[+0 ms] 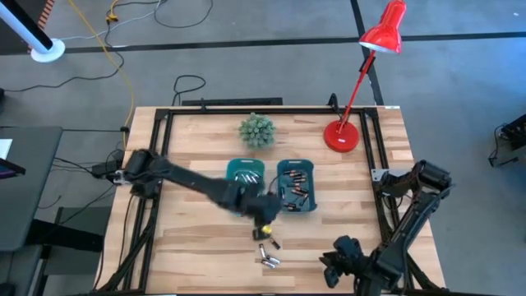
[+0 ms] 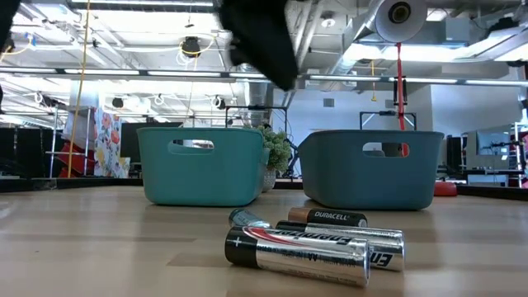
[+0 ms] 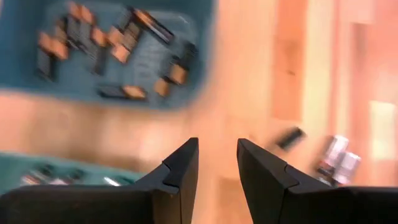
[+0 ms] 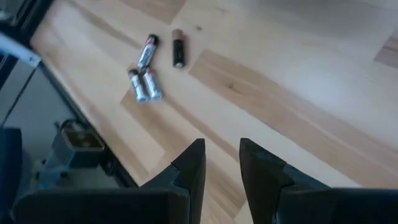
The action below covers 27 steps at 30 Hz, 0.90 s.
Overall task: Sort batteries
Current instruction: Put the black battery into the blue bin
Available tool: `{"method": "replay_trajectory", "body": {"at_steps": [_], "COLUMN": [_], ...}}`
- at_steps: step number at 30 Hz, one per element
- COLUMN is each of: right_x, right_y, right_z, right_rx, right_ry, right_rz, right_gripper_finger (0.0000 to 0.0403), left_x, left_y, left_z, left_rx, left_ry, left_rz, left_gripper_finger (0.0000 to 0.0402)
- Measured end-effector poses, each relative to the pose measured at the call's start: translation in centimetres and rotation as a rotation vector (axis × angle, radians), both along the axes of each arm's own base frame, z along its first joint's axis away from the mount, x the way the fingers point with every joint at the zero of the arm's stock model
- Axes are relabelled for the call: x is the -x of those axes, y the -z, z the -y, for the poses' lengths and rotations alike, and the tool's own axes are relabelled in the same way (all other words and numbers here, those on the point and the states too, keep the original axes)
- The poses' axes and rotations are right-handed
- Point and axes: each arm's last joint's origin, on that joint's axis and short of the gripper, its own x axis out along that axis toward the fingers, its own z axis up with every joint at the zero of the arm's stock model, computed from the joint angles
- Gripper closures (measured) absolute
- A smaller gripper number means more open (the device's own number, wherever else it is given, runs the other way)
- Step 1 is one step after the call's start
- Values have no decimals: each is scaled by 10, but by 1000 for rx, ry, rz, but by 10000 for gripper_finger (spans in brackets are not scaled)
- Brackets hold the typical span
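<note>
Several loose batteries (image 1: pixel 268 255) lie on their sides on the wooden table near its near edge; the low view shows these batteries (image 2: pixel 318 243) close up, and the right wrist view shows the batteries (image 4: pixel 149 68) too. Two teal bins stand side by side behind them: the left bin (image 1: pixel 245 166) holds silvery cells, the right bin (image 1: pixel 297 167) dark copper-ended ones. My left gripper (image 3: pixel 217 146) hovers open above the table between the bins and the loose batteries (image 3: pixel 336 160), holding nothing. My right gripper (image 4: pixel 221 146) waits open at the near right (image 1: pixel 330 265).
A red desk lamp (image 1: pixel 343 134) stands at the far right of the table and a green spiky plant ball (image 1: pixel 257 130) behind the bins. A black frame rail (image 1: pixel 164 148) borders the table. Bare wood lies left of and in front of the bins.
</note>
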Motion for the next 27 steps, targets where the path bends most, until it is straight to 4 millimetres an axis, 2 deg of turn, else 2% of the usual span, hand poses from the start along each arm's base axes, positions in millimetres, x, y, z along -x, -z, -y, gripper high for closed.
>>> {"method": "replay_trajectory", "body": {"at_steps": [3,6,10,15,20,27], "right_x": [0,-8,-26,-51,-72,-96], "right_y": [0,6,23,52,70,70], "right_z": [-5,-10,-13,-11,-1,18], "right_rx": [48,112,212,336,378,404], "right_ry": [-79,-163,-256,-333,-319,-294], "right_rz": [16,24,13,-25,-52,-56], "right_gripper_finger": [288,288,288,288,288,282], "left_x": [23,52,92,132,154,168], "left_y": [9,16,20,24,21,22], "left_z": [24,43,65,86,106,119], "left_rx": [70,97,149,194,221,230], "left_ry": [-27,-65,-102,-171,-213,-201], "left_rz": [56,96,120,135,189,181], "left_gripper_finger": [297,297,297,297,297,297]}}
